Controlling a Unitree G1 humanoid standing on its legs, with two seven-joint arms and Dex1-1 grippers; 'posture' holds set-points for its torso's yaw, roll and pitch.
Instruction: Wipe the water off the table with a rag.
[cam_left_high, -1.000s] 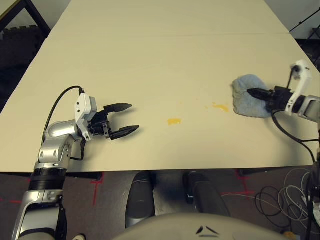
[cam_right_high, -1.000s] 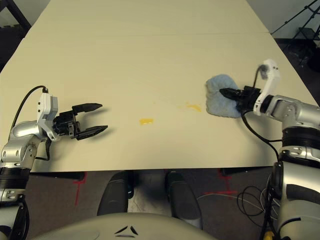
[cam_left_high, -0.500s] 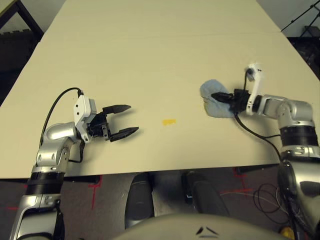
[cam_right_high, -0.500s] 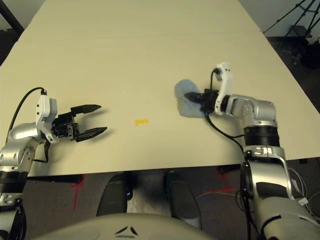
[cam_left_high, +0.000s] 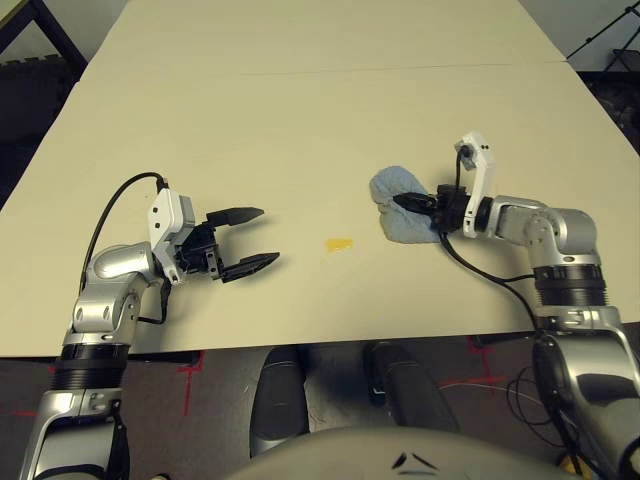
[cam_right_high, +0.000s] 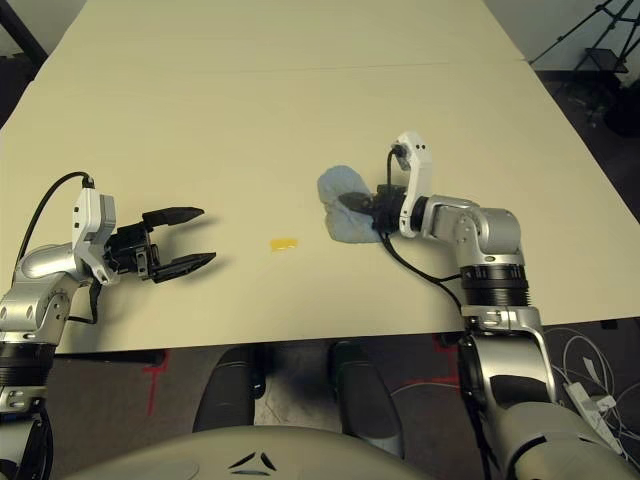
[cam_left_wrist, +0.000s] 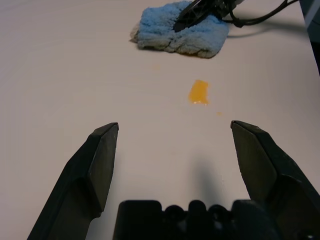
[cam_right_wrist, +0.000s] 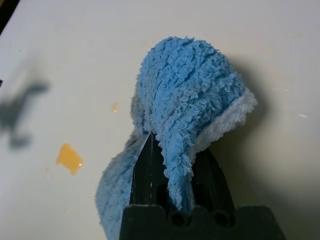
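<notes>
In the left eye view, right of centre, we see the soft, blue-grey fuzzy cloth rag (cam_left_high: 405, 205) pinched in our black two-fingered right gripper (cam_left_high: 415, 203); near the frame's centre lies a yellow-orange liquid splotch (cam_left_high: 339, 244) on the pale beige flat tabletop (cam_left_high: 250, 130). Our black two-fingered left gripper (cam_left_high: 262, 240), left of centre, is spread and empty. We judge the rag light and limp (wet patches may turn slippery), best held by a thick central fold, leaving fabric below for wiping.

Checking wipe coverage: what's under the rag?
The rag lies on the table, pinched by the right gripper. Any liquid beneath is covered, can't tell.
</notes>
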